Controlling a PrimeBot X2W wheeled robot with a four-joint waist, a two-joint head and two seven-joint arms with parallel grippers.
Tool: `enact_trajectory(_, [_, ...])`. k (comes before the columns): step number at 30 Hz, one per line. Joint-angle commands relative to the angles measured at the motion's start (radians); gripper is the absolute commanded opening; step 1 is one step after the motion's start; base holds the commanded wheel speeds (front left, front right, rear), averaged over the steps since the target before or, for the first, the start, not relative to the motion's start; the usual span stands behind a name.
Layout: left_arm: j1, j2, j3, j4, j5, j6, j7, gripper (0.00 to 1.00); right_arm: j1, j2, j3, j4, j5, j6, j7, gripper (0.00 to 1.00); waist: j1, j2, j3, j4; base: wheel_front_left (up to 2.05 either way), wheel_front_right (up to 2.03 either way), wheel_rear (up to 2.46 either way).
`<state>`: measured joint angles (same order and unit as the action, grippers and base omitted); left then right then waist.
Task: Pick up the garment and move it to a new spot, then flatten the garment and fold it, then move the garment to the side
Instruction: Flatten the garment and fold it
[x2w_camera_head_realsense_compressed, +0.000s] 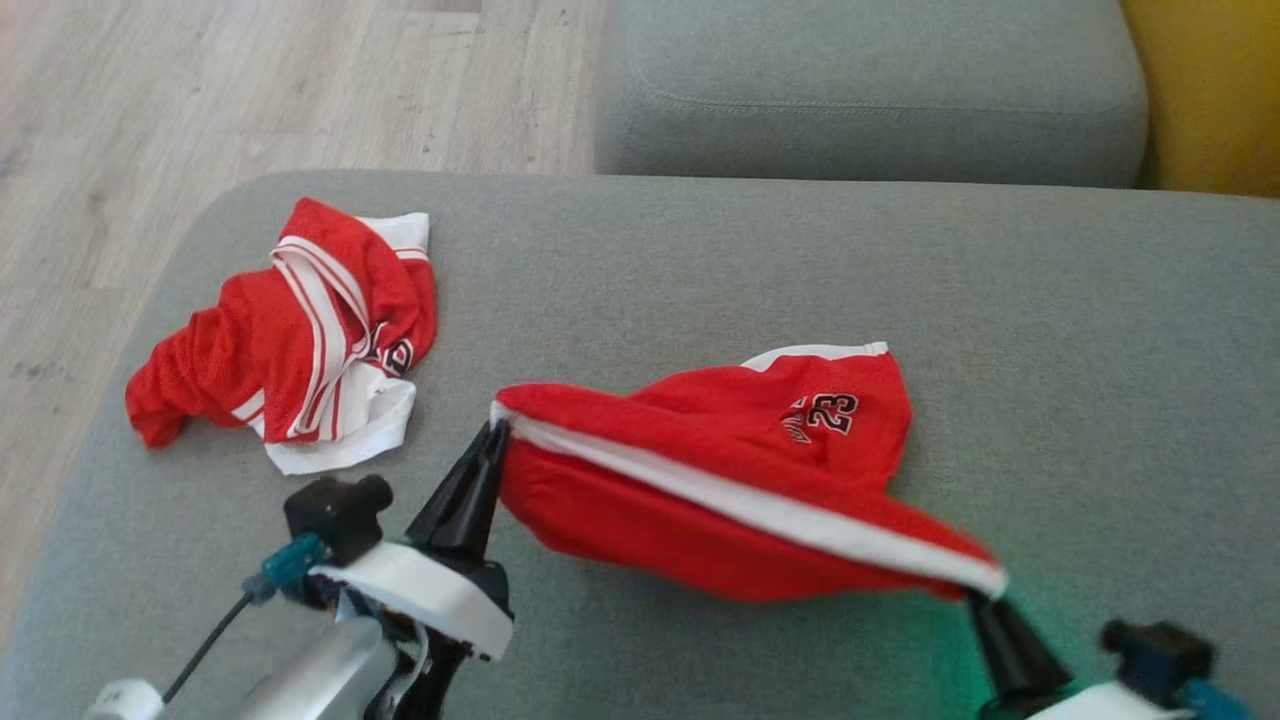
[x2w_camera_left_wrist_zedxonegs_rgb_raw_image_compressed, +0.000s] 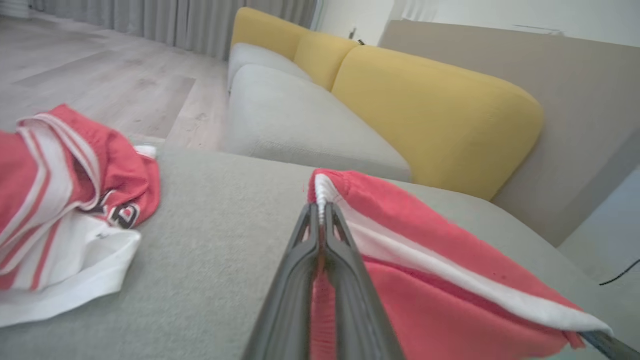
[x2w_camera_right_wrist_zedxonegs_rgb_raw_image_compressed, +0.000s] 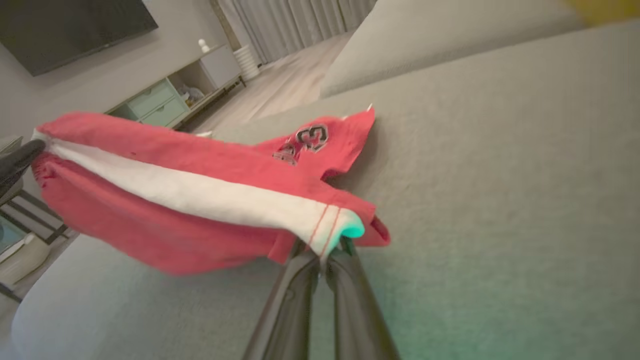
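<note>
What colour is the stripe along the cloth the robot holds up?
White stripe on a red garment; best in the right wrist view.

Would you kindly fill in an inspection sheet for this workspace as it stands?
Surface: grey sofa cushion, carrying both garments.
Job's things: red shorts marked 23, white waistband stretched between both grippers, far leg resting on the cushion.
Clutter: second red-and-white garment, crumpled at the cushion's left.
Grippers: left gripper shut on the waistband's left end; right gripper shut on its right end.
Cables: dark cable at the left wrist.
Surroundings: wooden floor, yellow backrest, second grey cushion.
</note>
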<state>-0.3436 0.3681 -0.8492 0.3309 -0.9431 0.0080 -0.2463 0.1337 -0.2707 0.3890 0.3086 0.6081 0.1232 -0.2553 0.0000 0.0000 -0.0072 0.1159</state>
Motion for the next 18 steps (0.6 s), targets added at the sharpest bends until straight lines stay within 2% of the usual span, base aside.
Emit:
enact_trajectory(1, [-0.076, 0.031, 0.034, -0.046, 0.015, -0.007, 0.001, 0.00, -0.015, -0.039, -0.015, -0.050, -0.006, 0.008, -0.006, 0.00, 0.0000, 0.0000, -0.005, -0.007, 0.00, 0.00, 0.00])
enact_trajectory(6, [-0.234, 0.053, 0.021, -0.124, 0.082, -0.039, 0.054, 0.00, -0.067, -0.130, -0.143, -0.173, -0.032, 0.008, -0.005, 0.00, 0.0000, 0.0000, -0.006, -0.041, 0.00, 0.00, 0.00])
enact_trajectory(10, [-0.413, 0.050, 0.028, -0.163, 0.130, -0.067, 0.105, 0.00, -0.214, -0.205, -0.247, -0.244, -0.080, 0.008, 0.056, 0.00, 0.0000, 0.0000, 0.015, -0.094, 0.00, 0.00, 0.00])
enact_trajectory(14, [-0.610, 0.006, 0.040, -0.130, 0.180, -0.092, 0.115, 0.00, -0.423, -0.252, -0.314, -0.266, -0.142, 0.008, 0.127, 0.00, 0.0000, 0.0000, 0.082, -0.143, 0.00, 0.00, 0.00])
enact_trajectory(18, [-0.791, -0.067, 0.067, -0.026, 0.246, -0.103, 0.034, 0.00, -0.642, -0.283, -0.336, -0.227, -0.189, 0.008, 0.139, 0.00, 0.0000, 0.0000, 0.168, -0.187, 0.00, 0.00, 0.00])
